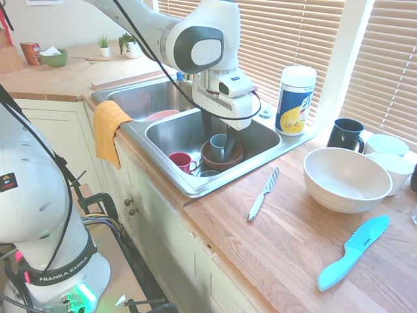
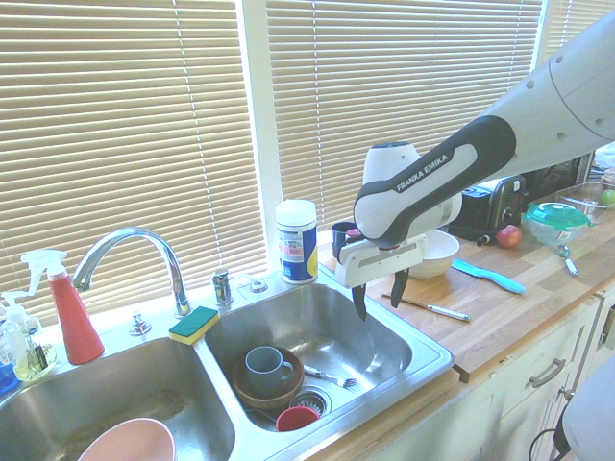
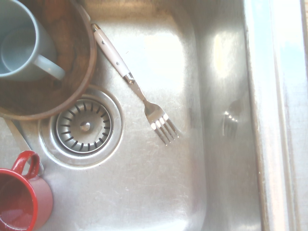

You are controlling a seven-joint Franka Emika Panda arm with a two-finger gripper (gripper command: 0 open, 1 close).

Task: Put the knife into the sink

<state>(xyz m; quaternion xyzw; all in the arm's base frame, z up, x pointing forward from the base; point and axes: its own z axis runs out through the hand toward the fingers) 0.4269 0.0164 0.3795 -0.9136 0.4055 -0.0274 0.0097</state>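
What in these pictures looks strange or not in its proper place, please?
The slim knife looks out of place: it lies on the wooden counter beside the sink, though it belongs inside. In the sink, the fork lies loose beside the brown bowl. I see no spill or damage.

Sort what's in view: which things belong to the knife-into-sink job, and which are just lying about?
Part of the job:
- silver knife, on the counter
- sink
- tool, open, nothing held

Just lying about:
- turquoise serrated knife
- cream bowl
- wipes tub
- orange cloth
- in the basin: red mug, fork, brown bowl, blue-grey mug
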